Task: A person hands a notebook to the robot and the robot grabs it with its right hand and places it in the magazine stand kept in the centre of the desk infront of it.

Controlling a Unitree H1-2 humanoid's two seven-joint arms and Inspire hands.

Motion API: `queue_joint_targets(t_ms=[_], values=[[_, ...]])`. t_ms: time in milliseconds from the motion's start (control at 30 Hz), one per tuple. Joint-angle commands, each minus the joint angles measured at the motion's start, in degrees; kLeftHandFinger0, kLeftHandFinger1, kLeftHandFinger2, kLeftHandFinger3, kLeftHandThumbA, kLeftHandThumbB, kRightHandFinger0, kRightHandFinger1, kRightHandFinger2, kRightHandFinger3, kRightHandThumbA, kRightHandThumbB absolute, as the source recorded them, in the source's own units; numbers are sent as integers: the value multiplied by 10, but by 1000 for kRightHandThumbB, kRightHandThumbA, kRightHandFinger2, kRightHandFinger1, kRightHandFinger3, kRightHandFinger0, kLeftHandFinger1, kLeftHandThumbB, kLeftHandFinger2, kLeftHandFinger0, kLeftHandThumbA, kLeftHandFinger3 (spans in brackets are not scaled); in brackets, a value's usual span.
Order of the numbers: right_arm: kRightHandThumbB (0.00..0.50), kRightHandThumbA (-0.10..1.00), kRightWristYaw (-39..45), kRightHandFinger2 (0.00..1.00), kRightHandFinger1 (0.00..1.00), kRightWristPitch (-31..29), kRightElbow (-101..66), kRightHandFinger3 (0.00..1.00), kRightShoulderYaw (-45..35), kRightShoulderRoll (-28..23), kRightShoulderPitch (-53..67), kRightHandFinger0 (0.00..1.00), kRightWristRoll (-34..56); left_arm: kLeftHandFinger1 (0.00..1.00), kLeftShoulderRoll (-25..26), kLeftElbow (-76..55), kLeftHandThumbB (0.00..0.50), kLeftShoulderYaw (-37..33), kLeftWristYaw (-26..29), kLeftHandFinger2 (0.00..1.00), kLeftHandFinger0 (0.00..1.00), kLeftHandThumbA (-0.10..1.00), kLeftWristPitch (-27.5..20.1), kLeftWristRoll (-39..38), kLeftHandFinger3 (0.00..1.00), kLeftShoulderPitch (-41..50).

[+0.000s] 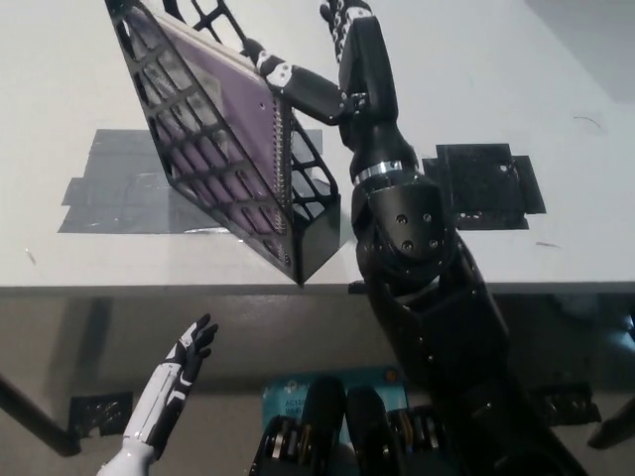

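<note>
The purple spiral notebook (230,91) stands inside the black lattice magazine stand (313,236) at the middle of the white desk, its wire spine facing right. My black right hand (332,69) hovers at the stand's upper right with its fingers spread. One finger reaches to the notebook's top corner; I cannot tell whether it touches. The rest of the hand holds nothing. My white left hand (177,385) rests open at the lower left, below the desk's front edge.
A grey tape patch (104,188) lies on the desk left of the stand and a black patch (488,183) to its right. The desk's front edge (149,289) runs across the picture. A blue item (293,399) lies on the floor.
</note>
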Motion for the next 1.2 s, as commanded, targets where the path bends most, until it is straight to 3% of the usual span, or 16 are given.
queue_joint_targets(t_ms=[0,167,333,400,433,633,733,867,933,967,1000,1133,1167], values=[[391,906,33,1000,1000,32,-62,1000,-5,0,-49,1000,-39,1000,8,-16,500,6,0,1000,1000,1000,-15,3,1000,-14],[368,981,29,1000,1000,72,-162,1000,-19,-8,-48,1000,-63,1000,4,-14,500,8,-7,1000,1000,1000,-15,-13,1000,-19],[397,970,43,1000,1000,88,-293,1000,-38,-26,-29,1000,-66,1000,6,-16,500,7,-4,1000,1000,1000,-10,-2,1000,-23],[374,949,50,1000,1000,84,-337,1000,-44,-36,-15,1000,-63,1000,6,-16,500,7,-3,1000,1000,1000,-10,0,1000,-23],[328,925,66,1000,1000,73,-379,1000,-48,-52,4,1000,-47,1000,6,-17,500,6,-3,1000,1000,1000,-12,1,1000,-23],[321,912,107,1000,1000,58,-486,1000,-61,-113,120,1000,7,1000,5,-12,500,3,1,1000,1000,1000,-16,12,1000,-20],[295,903,122,1000,1000,34,-493,1000,-61,-137,182,1000,15,1000,2,-9,500,3,0,1000,1000,1000,-16,10,1000,-21],[298,893,146,1000,1000,7,-469,1000,-62,-167,277,1000,20,1000,-1,-8,500,-1,-3,1000,1000,1000,-19,8,1000,-10],[267,896,158,1000,1000,-10,-437,1000,-65,-182,325,1000,26,1000,-2,-8,500,-6,-3,1000,1000,1000,-21,13,1000,-6],[220,877,162,1000,1000,-16,-426,1000,-66,-186,340,1000,29,1000,-2,-8,500,-8,-3,1000,1000,1000,-21,14,1000,-5],[245,884,165,1000,1000,-21,-416,1000,-68,-188,352,1000,30,1000,-1,-9,500,-9,-3,1000,1000,1000,-21,15,1000,-3],[205,938,178,1000,1000,-66,-345,1000,-71,-193,408,1000,25,1000,-2,-9,500,-12,-4,1000,1000,1000,-20,14,1000,3],[172,941,177,1000,1000,-76,-323,1000,-71,-188,428,1000,25,1000,-1,-10,500,-14,-6,1000,1000,1000,-19,15,1000,5]])
